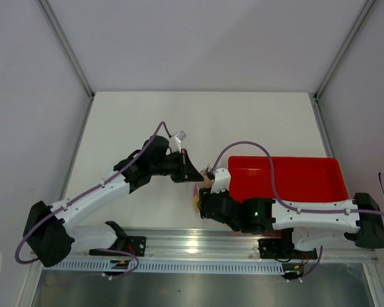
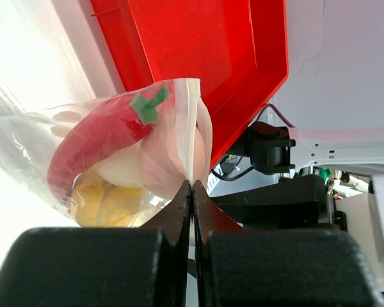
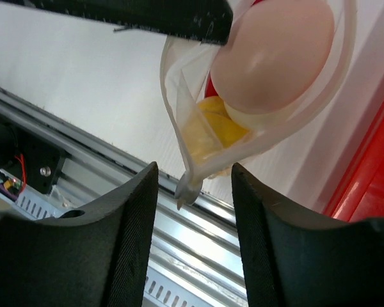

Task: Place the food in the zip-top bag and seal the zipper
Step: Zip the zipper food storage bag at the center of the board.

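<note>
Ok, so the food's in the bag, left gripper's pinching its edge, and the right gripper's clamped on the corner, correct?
Not quite. The right wrist view shows the right gripper open, jaws apart either side of a corner of the zip-top bag. The food is inside and the left gripper pinches the edge.

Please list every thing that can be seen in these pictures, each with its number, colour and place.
bag: one, clear, held up beside the tray
pepper: one, red with a green stem, inside the bag
eggs: two, pinkish and white, inside the bag
yellow piece: one, yellow, low inside the bag
tray: one, red, on the table's right side
table: one, white
rail: one, silver, at the table's near edge
left gripper: black, shut on the bag's edge
right gripper: black, open, with the bag's corner between its fingers
</note>
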{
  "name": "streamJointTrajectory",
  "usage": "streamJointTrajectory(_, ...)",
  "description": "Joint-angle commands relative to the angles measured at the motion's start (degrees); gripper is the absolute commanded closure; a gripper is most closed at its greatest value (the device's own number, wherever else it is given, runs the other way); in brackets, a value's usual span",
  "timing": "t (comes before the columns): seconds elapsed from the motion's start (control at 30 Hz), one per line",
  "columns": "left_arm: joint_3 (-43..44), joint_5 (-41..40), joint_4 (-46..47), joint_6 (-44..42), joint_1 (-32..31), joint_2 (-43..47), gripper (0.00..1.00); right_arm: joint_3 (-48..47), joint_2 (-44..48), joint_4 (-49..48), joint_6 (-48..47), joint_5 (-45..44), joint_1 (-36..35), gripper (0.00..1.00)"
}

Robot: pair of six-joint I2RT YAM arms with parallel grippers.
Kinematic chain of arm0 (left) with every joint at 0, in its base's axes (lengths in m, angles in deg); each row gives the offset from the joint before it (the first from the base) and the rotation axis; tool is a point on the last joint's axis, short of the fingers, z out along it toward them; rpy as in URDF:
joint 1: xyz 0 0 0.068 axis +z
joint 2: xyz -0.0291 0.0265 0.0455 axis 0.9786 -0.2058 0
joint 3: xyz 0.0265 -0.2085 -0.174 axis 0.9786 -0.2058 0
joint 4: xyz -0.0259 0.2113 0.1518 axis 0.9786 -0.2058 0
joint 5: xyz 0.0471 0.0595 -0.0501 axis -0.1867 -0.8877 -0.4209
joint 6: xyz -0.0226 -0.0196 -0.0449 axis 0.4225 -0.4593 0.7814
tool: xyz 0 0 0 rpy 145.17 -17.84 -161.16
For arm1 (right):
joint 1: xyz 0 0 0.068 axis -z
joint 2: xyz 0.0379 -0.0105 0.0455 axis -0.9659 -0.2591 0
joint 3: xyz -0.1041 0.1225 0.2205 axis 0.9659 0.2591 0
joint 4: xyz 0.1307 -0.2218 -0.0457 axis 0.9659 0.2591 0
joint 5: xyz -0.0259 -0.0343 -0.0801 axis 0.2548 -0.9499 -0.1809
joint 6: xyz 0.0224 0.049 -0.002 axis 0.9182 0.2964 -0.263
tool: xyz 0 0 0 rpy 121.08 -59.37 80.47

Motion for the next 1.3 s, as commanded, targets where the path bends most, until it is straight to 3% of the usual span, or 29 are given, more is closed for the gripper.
streamJointTrajectory(0.0,0.8,-0.8,2.6,2.1,0.0,2.1,0.99,-2.9,-0.1,-3.0,1.8,-6.8,-0.3,0.50)
streamJointTrajectory(0.17,0.2,-0.6,3.2,2.5,0.1,2.2,0.99,-2.9,-0.5,-5.2,0.3,-7.4,-0.3,0.58)
streamJointTrajectory(0.27,-0.1,0.0,3.6,2.5,0.0,2.0,1.00,-3.2,-1.0,-5.4,0.1,-7.0,0.2,0.73)
streamJointTrajectory(0.3,-0.1,0.1,3.6,2.5,0.0,2.1,0.99,-3.2,-1.0,-4.8,0.3,-6.9,0.4,0.86)
streamJointTrajectory(0.4,-0.5,0.2,3.8,2.3,0.0,2.3,0.99,-3.3,-0.8,-3.9,0.5,-6.9,0.6,1.00)
streamJointTrajectory(0.63,-1.2,-2.7,1.9,-0.1,0.0,4.7,0.96,-4.4,2.6,0.5,-3.2,-6.5,0.8,1.00)
streamJointTrajectory(0.7,0.7,-5.5,-0.2,-2.4,0.1,5.4,0.78,-4.6,5.5,2.9,-6.8,-5.0,1.1,1.00)
streamJointTrajectory(0.77,-3.5,-7.1,-0.8,-4.7,0.2,6.8,0.63,-4.0,8.0,4.6,-9.1,-1.8,1.6,1.00)
streamJointTrajectory(0.87,-6.5,-8.1,1.1,-5.3,0.7,10.1,0.54,-1.7,13.6,4.7,-14.3,3.4,4.5,1.00)
streamJointTrajectory(1.07,-7.4,-11.2,0.0,-6.9,1.2,12.6,0.51,3.0,16.7,3.3,-18.5,18.0,14.1,1.00)
streamJointTrajectory(1.27,-6.1,-11.1,-1.2,-10.1,1.3,13.1,0.42,4.0,14.6,0.9,-19.9,22.0,15.0,1.00)
